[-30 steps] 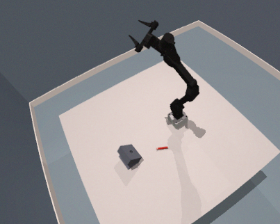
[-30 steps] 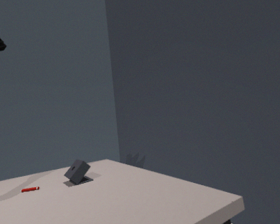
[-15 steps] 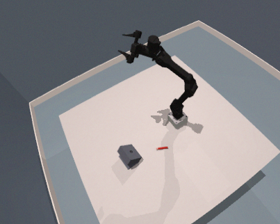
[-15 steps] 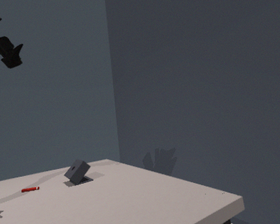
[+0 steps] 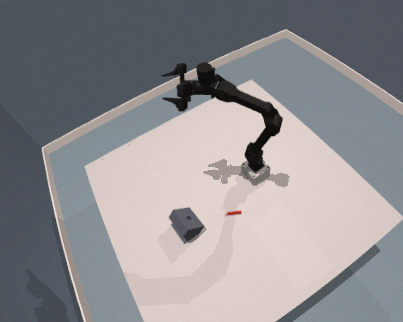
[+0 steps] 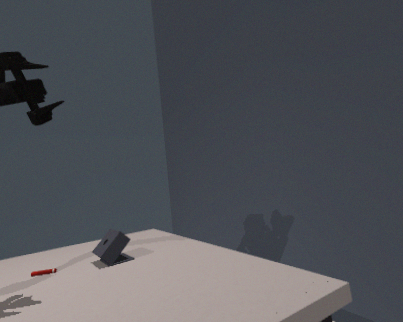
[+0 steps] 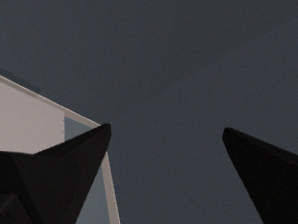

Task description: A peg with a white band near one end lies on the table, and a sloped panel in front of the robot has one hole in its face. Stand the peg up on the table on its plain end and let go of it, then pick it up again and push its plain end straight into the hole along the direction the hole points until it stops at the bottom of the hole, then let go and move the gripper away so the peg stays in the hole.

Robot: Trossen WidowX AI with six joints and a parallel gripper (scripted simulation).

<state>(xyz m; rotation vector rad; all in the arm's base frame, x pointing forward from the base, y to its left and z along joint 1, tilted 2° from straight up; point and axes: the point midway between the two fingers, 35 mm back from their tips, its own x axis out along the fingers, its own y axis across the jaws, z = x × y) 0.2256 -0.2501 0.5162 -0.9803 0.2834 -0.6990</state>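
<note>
A red peg point(image 5: 234, 213) point(image 6: 43, 272) lies on its side on the table; its white band shows near the right end in the exterior view. The dark grey sloped panel point(image 5: 180, 220) point(image 6: 116, 246) stands on the table beside the peg, with one dark hole point(image 5: 189, 218) point(image 6: 105, 242) in its face. My gripper point(image 5: 163, 87) point(image 6: 56, 84) point(image 7: 166, 130) is open and empty, held high above the table and well away from the peg and panel. The peg and panel are not in the wrist view.
The arm's base point(image 5: 256, 172) stands on the white table point(image 5: 137, 185) point(image 6: 227, 270). A pale raised border point(image 5: 102, 122) surrounds the area in the top view. Shadows of the arm fall across the table and on the wall.
</note>
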